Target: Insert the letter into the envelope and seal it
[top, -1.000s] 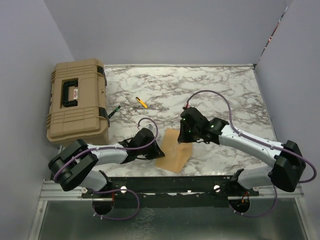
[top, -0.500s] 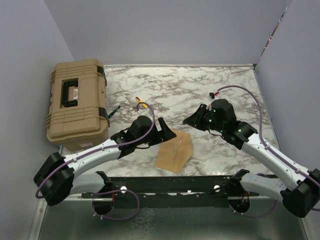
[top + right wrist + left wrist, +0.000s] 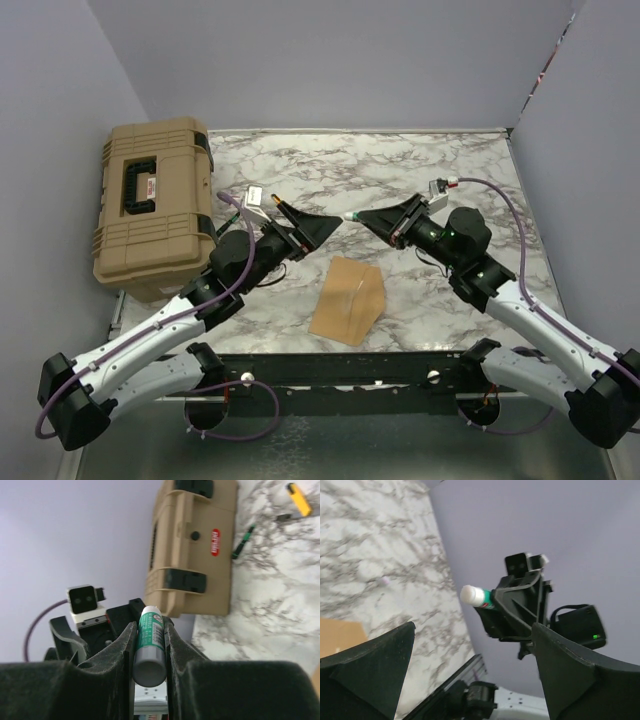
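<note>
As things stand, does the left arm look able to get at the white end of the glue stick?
Probably yes. The left gripper is open and faces the glue stick, which the right gripper holds out toward it; nothing stands between them.

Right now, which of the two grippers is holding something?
The right gripper: it is closed on a green-labelled glue stick with a white cap. The left gripper stands wide open and empty, pointing toward it.

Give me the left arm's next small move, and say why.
Probably ease the left gripper forward and close on the white end of the glue stick, likely its cap: the left jaws stand wide open facing it, while the right gripper clamps the stick's body.
</note>
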Controlling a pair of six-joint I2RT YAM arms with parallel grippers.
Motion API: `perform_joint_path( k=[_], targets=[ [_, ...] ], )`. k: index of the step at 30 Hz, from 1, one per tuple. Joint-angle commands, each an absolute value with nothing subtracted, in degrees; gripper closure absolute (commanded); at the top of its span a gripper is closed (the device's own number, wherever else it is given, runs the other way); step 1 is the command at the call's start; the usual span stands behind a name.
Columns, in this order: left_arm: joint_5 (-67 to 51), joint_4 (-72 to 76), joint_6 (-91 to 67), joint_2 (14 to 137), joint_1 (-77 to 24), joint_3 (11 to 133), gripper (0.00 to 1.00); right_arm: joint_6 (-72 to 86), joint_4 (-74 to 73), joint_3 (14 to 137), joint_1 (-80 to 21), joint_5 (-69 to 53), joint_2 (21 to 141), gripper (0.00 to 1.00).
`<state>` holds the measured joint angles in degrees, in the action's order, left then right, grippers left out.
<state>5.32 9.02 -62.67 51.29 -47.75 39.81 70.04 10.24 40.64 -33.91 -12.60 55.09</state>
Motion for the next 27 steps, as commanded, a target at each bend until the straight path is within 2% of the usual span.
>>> perform_joint_path(
  k=[1,4,9,13,18,21,23,27],
  targets=[
    [9.2,22.7,-68.5,49.1,-47.7,37.4,0.01,79.9,23.6,41.0,-33.7,-16.8,55.1,0.99],
    [8.4,26.9,-69.5,50.7,-47.6,37.7,0.01,81.8,26.0,42.1,-33.7,-18.7,56.3,1.0],
    [0.6,32.1,-72.5,57.9,-47.6,42.9,0.01,84.4,30.0,42.1,-33.7,-20.7,58.1,0.99],
    [1.2,36.3,-73.3,59.2,-47.6,44.4,0.01,84.5,31.3,41.6,-33.7,-21.1,58.2,0.99],
    [1.3,36.4,-74.1,60.2,-47.6,45.1,0.03,84.1,32.2,41.3,-33.7,-21.0,58.1,0.99],
    [1.4,36.3,-74.7,60.5,-47.6,44.4,0.12,83.8,32.4,41.0,-33.7,-20.9,58.2,0.99],
    [1.9,35.7,-74.2,60.2,-47.6,43.7,0.14,83.0,31.4,40.6,-33.7,-19.5,57.6,0.99],
    [7.3,25.7,-71.9,56.9,-47.6,41.5,0.08,81.1,20.1,40.8,-32.8,-13.2,55.4,0.99]
  ],
)
